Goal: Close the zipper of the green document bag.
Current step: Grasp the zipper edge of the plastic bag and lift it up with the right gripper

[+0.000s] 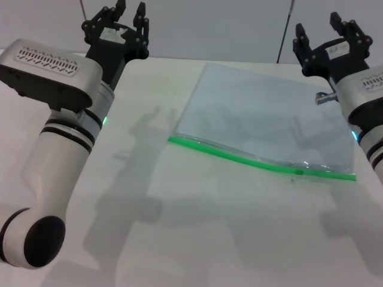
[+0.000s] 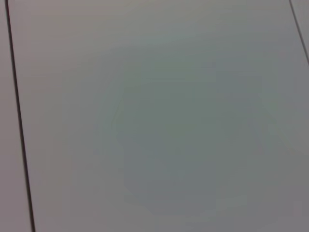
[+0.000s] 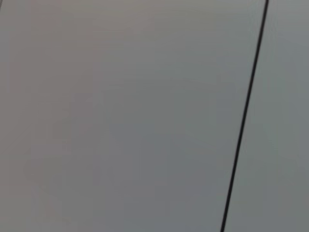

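White bench (image 1: 179, 239) fills the head view. On it, toward 2 o'clock, the green document bag (image 1: 263, 119) lies flat, its zipper (image 1: 257, 159) along the near edge; the slider is too small to pick out. At 11 o'clock the left pincer (image 1: 122, 24) is raised, fingers spread, holding nothing. At 1 o'clock the right pincer (image 1: 328, 33) is likewise spread and empty, beside the bag's far corner. Both wrist views show only a plain pale surface crossed by a dark line.

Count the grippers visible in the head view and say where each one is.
2. The left gripper is raised at the table's far left, jaws open; the right gripper is raised at the far right, beyond the green document bag, jaws open.
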You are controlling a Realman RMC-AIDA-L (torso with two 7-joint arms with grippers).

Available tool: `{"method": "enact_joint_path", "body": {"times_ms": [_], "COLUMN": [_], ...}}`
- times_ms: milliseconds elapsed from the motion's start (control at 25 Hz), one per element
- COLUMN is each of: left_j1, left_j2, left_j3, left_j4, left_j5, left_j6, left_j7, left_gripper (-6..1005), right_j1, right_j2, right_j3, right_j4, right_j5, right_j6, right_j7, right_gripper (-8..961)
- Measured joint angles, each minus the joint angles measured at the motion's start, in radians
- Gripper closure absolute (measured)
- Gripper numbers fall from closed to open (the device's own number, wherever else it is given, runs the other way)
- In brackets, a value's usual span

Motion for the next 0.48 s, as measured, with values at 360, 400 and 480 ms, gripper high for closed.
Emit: {"method": "enact_joint_path", "body": {"times_ms": [360,400,480], "left_j1": [-0.008,-0.012,-0.014], "left_j2": [0.000,0.001,0.001], "left_j3": [0.000,0.000,0.000], "left_j4": [0.002,0.002,0.002], "left_j5": [-0.003,-0.001,0.002], "left_j6": [-0.017,-0.022,-0.026], "left_j7": [0.001,0.001,0.001], "left_gripper": [675,675,675], "right_j1": [-0.003,-0.005,-0.005], "right_j2": [0.000,0.000,-0.001], "right_j3": [0.002,0.004,0.005], "right_j4": [0.004,0.004,0.004], "right_j5": [0.027,0.035,0.056], "right_j6": [-0.001,-0.001,-0.001], "right_j7": [0.001,0.001,0.001], "right_gripper": [336,336,336]}}
